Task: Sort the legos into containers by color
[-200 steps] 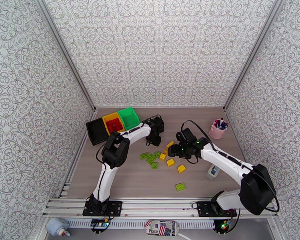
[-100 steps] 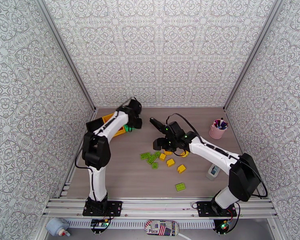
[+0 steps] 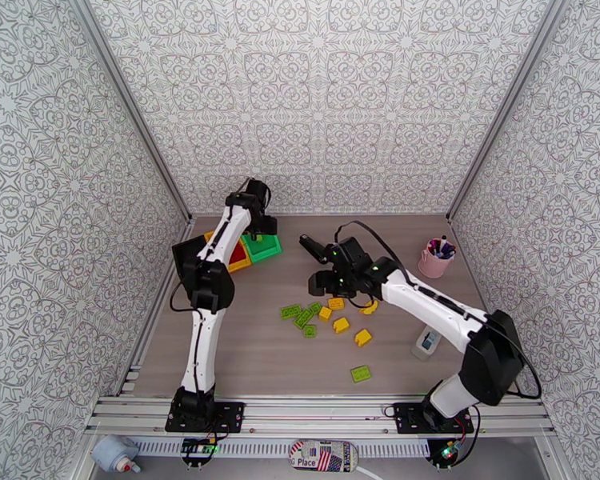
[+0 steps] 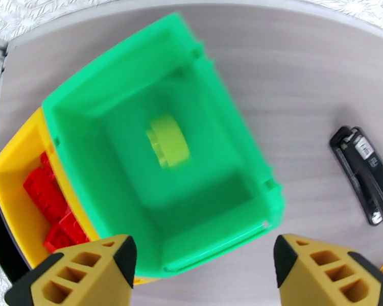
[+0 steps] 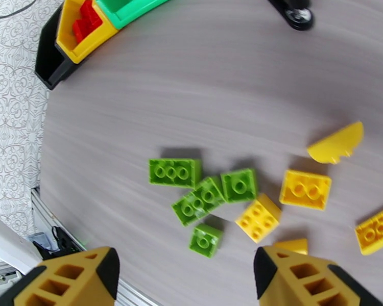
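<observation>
The only word I can read is "Place" on a sticker [image 3: 322, 456] at the near edge in the top view; the label on the black stapler [image 4: 362, 174] is too small to read. The left gripper [image 4: 202, 256] hangs over the green bin [image 4: 104, 169] with its fingers wide apart and nothing between them. The left wrist view gives the inside of the bins, which the top view does not make clear: one lime lego [image 4: 168, 140], blurred, within the green bin, and red legos [image 4: 51, 200] in the yellow bin [image 4: 13, 164] touching it. The right gripper [image 5: 184, 271] is also wide and empty, above green legos [image 5: 174, 172] in a cluster and yellow legos [image 5: 305, 189] beside them on the table [image 5: 140, 98]. The top view adds a pink cup [image 3: 436, 259] at the right and a single green lego [image 3: 361, 374] well apart from the cluster, toward the front.
</observation>
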